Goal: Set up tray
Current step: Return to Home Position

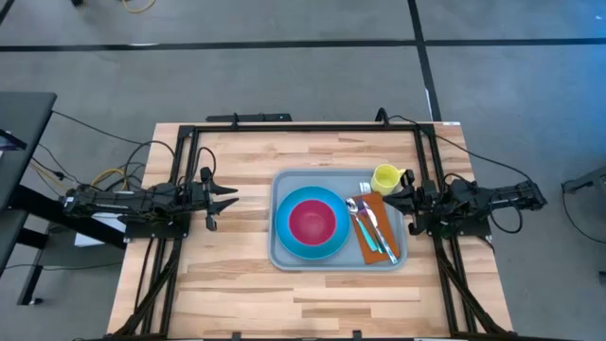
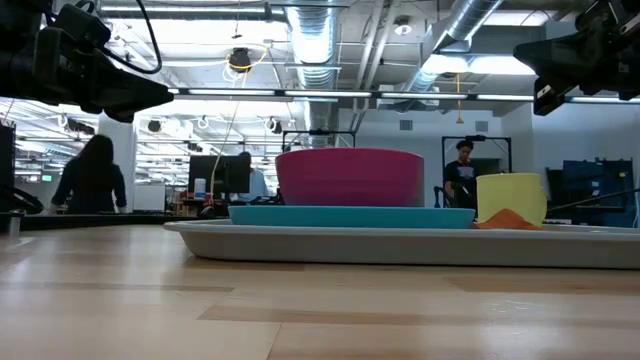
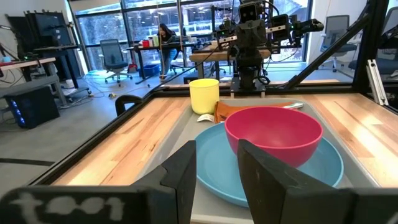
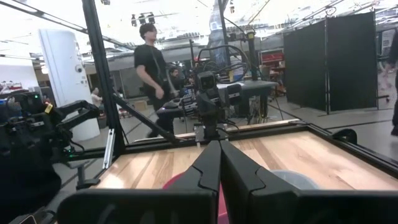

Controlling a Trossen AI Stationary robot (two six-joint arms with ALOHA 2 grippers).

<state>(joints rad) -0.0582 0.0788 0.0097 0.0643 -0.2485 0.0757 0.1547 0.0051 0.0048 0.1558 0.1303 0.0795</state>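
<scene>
Left pincer (image 1: pixel 225 199): released, empty, over counter's (image 1: pixel 237 284) left side. Right pincer (image 1: pixel 398 196): clenched, empty, near cup (image 1: pixel 385 177). Tray (image 1: pixel 322 179): counter centre-right; cutlery (image 1: pixel 371 227) unseen in low view. White item (image 1: pixel 365 188) beside cup: unidentifiable.

There is one tray (image 1: pixel 280 254) on the one tabletop (image 1: pixel 237 284). It carries one blue plate (image 1: pixel 284 237), one red bowl (image 1: pixel 312 222), one yellow cup (image 1: pixel 385 177), one brown napkin (image 1: pixel 369 251) and one small white item (image 1: pixel 365 188) too small to identify. There appear to be three pieces of cutlery (image 1: pixel 371 223). Two arms are in view: the left arm (image 1: pixel 133 201) and the right arm (image 1: pixel 483 199).
</scene>
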